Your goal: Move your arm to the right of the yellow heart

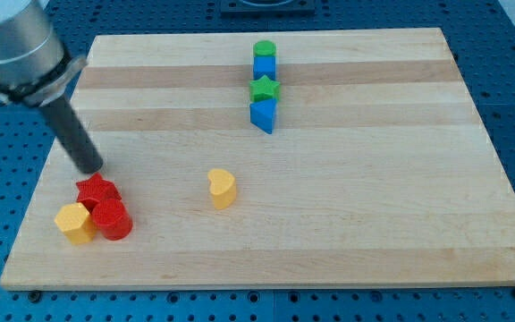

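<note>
The yellow heart [223,188] lies on the wooden board [374,206], a little left of the view's centre. My tip [91,168] is at the view's left, well to the left of the heart and slightly above it. The tip sits just above a red star [96,190], touching or nearly touching it. The dark rod rises from the tip toward the view's upper left.
A red cylinder [112,218] and a yellow block [74,222] sit below the red star at lower left. At the top centre stand, in a column, a green cylinder [265,49], a blue cube [265,66], a green star [264,88] and a blue triangle [263,115].
</note>
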Robot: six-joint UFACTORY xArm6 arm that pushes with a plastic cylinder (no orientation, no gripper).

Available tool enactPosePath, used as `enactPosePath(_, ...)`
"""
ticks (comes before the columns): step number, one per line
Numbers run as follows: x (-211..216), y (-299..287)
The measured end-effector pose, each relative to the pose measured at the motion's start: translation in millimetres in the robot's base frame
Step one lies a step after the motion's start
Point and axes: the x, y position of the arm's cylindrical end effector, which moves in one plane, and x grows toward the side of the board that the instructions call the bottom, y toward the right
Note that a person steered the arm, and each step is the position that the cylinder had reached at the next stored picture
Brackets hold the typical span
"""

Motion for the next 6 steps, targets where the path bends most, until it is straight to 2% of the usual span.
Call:
enactPosePath(1, -26.1, 47.6)
enactPosePath(2, -25.0, 112.1)
enactPosePath(5, -7.3, 193.0)
enactPosePath(6, 12.1, 203.8)
